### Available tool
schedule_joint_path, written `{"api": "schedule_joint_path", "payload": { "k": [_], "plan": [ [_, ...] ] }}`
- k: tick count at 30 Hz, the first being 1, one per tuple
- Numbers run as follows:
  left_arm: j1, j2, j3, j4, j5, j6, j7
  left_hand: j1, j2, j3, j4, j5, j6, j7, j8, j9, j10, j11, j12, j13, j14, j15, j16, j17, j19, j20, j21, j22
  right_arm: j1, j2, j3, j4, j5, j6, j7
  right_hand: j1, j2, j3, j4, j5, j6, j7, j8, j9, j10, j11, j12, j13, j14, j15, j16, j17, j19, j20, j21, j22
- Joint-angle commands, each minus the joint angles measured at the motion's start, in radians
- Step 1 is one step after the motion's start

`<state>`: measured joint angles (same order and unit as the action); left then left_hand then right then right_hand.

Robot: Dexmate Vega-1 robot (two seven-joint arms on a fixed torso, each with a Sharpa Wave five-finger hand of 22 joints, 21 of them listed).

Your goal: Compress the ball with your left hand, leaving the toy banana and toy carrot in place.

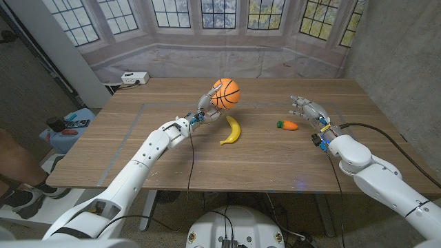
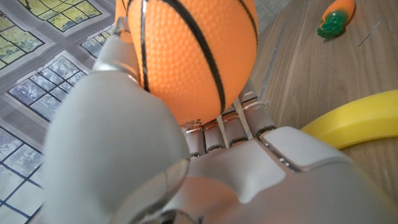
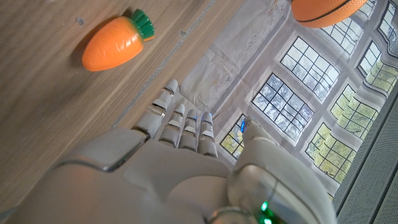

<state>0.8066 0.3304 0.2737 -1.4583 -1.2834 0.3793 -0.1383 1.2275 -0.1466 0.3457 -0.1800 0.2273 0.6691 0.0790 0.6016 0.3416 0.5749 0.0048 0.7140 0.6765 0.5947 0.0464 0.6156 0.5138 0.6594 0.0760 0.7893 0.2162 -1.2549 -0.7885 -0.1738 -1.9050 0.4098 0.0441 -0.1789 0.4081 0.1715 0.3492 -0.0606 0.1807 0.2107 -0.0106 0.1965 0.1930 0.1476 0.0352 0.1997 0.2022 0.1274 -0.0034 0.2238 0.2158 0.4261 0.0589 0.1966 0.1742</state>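
The left hand (image 1: 204,109) has the ball (image 1: 225,94) in its grasp, fingers (image 2: 127,53) wrapped round the orange, black-lined skin, and the ball looks lifted well clear of the bench (image 1: 138,148). By my read the squeeze is the step in hand: the grip is on, and the wrist view shows the ball held between thumb and fingers, though I can't tell how far it has given. What the next move calls for is a firm closing of the fingers with the arm held still. Just beside the hand lies the toy banana (image 1: 232,130), and near it, further to the right, the toy carrot (image 1: 288,125). Both sit apart from the ball. The right hand (image 1: 307,109) stands near the carrot with fingers spread, holding nothing.
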Motion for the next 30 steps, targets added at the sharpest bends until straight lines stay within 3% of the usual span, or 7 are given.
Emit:
{"api": "schedule_joint_path", "payload": {
  "k": [1,7,16,19,23,27,30],
  "plan": [
    [0.017,0.006,-0.007,-0.038,-0.018,0.004,0.047,0.245,0.216,-0.004,0.005,0.005,0.049,-0.011,0.058,0.072,0.085,-0.045,0.003,-0.002,0.268,-0.24,0.012,0.011,0.175,-0.178,0.038,0.01,0.004,-0.008,-0.004,-0.012,0.011,-0.008,0.002,-0.006,-0.001,0.003,-0.005,-0.002,0.009,-0.002,0.003,0.003,0.001,-0.003,0.003,0.002,-0.001,0.0,0.005,0.002,0.003,0.005,0.005,0.002],
    [0.028,0.018,-0.012,-0.055,-0.034,0.016,0.054,0.254,0.217,-0.004,0.007,0.007,0.056,-0.015,0.057,0.068,0.095,-0.05,-0.001,-0.001,0.273,-0.239,0.008,0.013,0.174,-0.183,0.059,0.013,0.007,-0.01,-0.008,-0.017,0.014,-0.011,0.005,-0.006,-0.001,0.004,-0.006,-0.002,0.009,-0.002,0.003,0.003,0.0,-0.003,0.003,0.002,0.0,0.0,0.006,0.002,0.003,0.004,0.004,0.002],
    [0.033,0.037,-0.016,-0.061,-0.052,0.028,0.032,0.224,0.223,-0.021,0.031,0.011,0.009,-0.004,0.026,0.055,0.051,-0.04,-0.046,-0.005,0.251,-0.239,-0.028,-0.006,0.128,-0.177,0.093,0.007,0.012,-0.005,-0.019,-0.016,0.012,-0.004,0.005,-0.006,-0.001,0.004,-0.006,-0.002,0.009,-0.001,0.003,0.003,0.0,-0.002,0.003,0.002,-0.001,-0.001,0.006,0.002,0.003,0.005,0.004,0.002],
    [0.028,0.043,-0.014,-0.05,-0.06,0.037,-0.001,0.198,0.231,-0.024,0.04,0.014,-0.016,0.002,0.01,0.049,0.029,-0.035,-0.071,-0.012,0.23,-0.229,-0.051,-0.016,0.105,-0.169,0.098,-0.003,0.012,-0.004,-0.021,-0.016,0.011,-0.002,0.003,-0.006,-0.001,0.004,-0.006,-0.002,0.009,-0.002,0.002,0.003,0.0,-0.003,0.003,0.002,-0.001,-0.001,0.006,0.002,0.003,0.004,0.004,0.002],
    [0.022,0.046,-0.011,-0.039,-0.062,0.039,-0.033,0.114,0.225,-0.037,0.07,0.018,-0.062,0.013,-0.021,0.037,-0.002,-0.033,-0.108,-0.025,0.175,-0.169,-0.107,-0.035,0.061,-0.148,0.097,-0.025,0.014,-0.005,-0.023,-0.015,0.009,0.002,0.005,-0.006,-0.001,0.004,-0.006,-0.002,0.009,-0.001,0.003,0.003,0.001,-0.003,0.003,0.002,0.0,0.0,0.006,0.002,0.003,0.004,0.004,0.002],
    [0.022,0.047,-0.01,-0.035,-0.06,0.035,-0.051,0.054,0.215,-0.043,0.086,0.021,-0.091,0.005,-0.05,0.022,-0.03,-0.025,-0.14,-0.042,0.146,-0.152,-0.148,-0.06,0.03,-0.137,0.089,-0.035,0.016,-0.005,-0.025,-0.014,0.006,0.005,0.005,-0.006,-0.001,0.004,-0.007,-0.002,0.009,-0.002,0.002,0.003,0.001,-0.003,0.003,0.002,0.0,-0.001,0.006,0.002,0.003,0.004,0.004,0.002],
    [0.022,0.052,-0.01,-0.031,-0.059,0.035,-0.073,0.031,0.208,-0.045,0.089,0.021,-0.103,0.014,-0.063,0.015,-0.044,-0.025,-0.157,-0.052,0.143,-0.154,-0.164,-0.075,0.026,-0.137,0.088,-0.039,0.019,-0.004,-0.027,-0.012,0.006,0.007,0.007,-0.007,-0.001,0.005,-0.007,-0.002,0.008,-0.002,0.002,0.003,0.001,-0.003,0.003,0.002,0.0,-0.001,0.006,0.002,0.003,0.004,0.004,0.002]
  ]
}}
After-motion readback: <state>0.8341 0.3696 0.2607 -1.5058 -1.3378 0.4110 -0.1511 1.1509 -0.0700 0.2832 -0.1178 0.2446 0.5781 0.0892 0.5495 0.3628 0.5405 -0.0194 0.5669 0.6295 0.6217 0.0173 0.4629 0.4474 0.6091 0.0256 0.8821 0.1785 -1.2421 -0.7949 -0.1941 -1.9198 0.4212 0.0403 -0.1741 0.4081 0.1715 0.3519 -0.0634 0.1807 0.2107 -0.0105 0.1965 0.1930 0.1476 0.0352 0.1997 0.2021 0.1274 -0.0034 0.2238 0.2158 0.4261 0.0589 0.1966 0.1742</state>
